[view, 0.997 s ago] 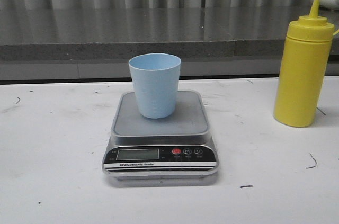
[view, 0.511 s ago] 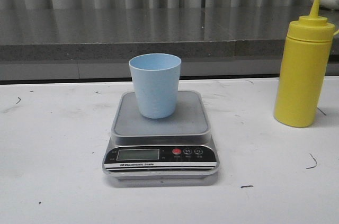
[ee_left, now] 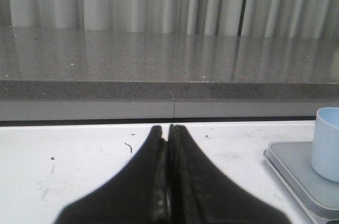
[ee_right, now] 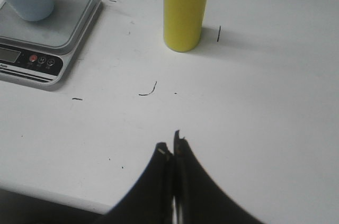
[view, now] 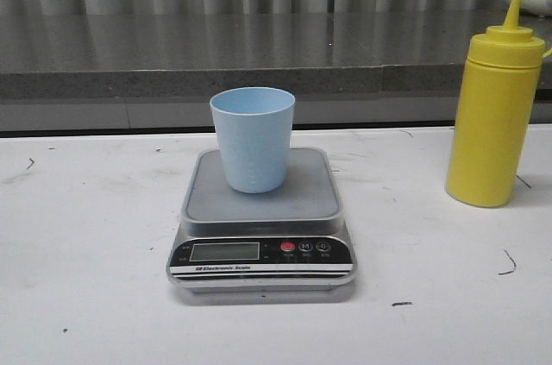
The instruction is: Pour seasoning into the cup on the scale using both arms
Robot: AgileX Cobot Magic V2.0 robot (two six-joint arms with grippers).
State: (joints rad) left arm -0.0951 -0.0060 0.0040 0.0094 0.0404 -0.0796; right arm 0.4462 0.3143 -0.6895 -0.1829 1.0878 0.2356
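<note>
Seasoning bottle (view: 495, 115) upright near table's (view: 86, 279) right edge, untouched; right gripper (ee_right: 170, 151) closed, empty: open wide, grip mid-body.

The cup (view: 252, 139) is plain pale blue, without any pattern. The bottle (view: 495, 108) on the right is solid yellow from body to nozzle. The scale (view: 260, 220) has a silver-grey platform, a black front panel with a grey-green display, one red button and white lettering. The bench (view: 86, 244) is white, flecked with small dark scuff marks. The far ledge (view: 172, 54) is speckled grey stone. The left end effector (ee_left: 168, 179) and right end effector (ee_right: 170, 152) are black.
</note>
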